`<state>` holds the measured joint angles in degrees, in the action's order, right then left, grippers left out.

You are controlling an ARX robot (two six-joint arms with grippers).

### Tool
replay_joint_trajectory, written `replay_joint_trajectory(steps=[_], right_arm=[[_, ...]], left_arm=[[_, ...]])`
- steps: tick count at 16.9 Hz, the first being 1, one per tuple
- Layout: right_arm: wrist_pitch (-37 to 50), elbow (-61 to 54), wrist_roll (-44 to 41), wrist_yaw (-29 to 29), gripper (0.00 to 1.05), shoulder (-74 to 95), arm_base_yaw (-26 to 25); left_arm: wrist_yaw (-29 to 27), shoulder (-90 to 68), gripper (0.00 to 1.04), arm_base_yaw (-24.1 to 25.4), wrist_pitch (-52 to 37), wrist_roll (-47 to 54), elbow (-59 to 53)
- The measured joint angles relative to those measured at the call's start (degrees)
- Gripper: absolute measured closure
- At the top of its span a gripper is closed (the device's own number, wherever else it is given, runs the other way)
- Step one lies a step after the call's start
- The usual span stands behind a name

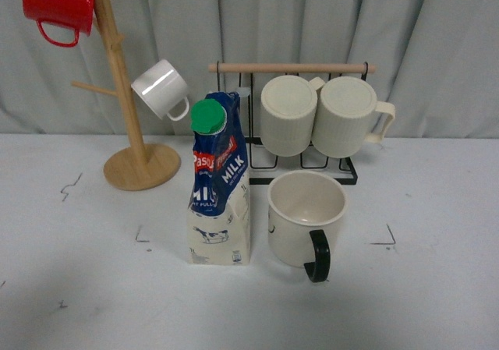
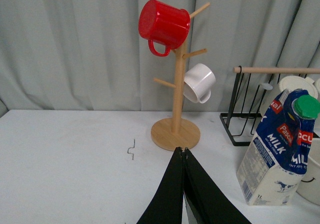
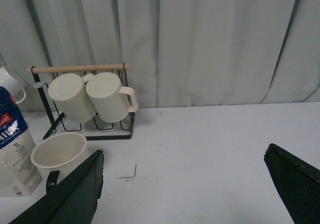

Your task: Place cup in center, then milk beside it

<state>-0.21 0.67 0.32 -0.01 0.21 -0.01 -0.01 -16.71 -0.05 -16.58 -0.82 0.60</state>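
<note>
From the front, you see the cup (image 1: 306, 217) standing in the center (image 1: 366, 288), with the milk (image 1: 219, 186) just beside it at nine o'clock. Leave both alone. In the left wrist view, the left gripper (image 2: 185, 156) is pinched together, empty. In the right wrist view, the right gripper (image 3: 182, 184) is wide apart, holding nothing.

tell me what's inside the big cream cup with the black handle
Nothing visible: the cup stands upright and open, and the front view shows bare cream inner wall and part of the bottom. The near rim hides the front of the floor, so that patch cannot be checked.
</note>
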Motion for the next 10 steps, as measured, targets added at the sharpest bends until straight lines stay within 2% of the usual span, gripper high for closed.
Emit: replay_joint_trajectory(steps=[7,8,9,10], right_arm=[[0.00,0.00,0.00,0.00,0.06,0.00,0.00],[0.00,0.00,0.00,0.00,0.06,0.00,0.00],[-0.02,0.00,0.00,0.02,0.06,0.00,0.00],[-0.02,0.00,0.00,0.02,0.06,0.00,0.00]], left_arm=[[0.00,6.60,1.03,0.00,6.36,0.00,0.00],[-0.02,7.91,1.03,0.00,8.44,0.00,0.04],[0.13,14.08,1.03,0.00,17.09,-0.02,0.07],[0.07,16.48,1.03,0.00,15.65,0.00,0.17]])
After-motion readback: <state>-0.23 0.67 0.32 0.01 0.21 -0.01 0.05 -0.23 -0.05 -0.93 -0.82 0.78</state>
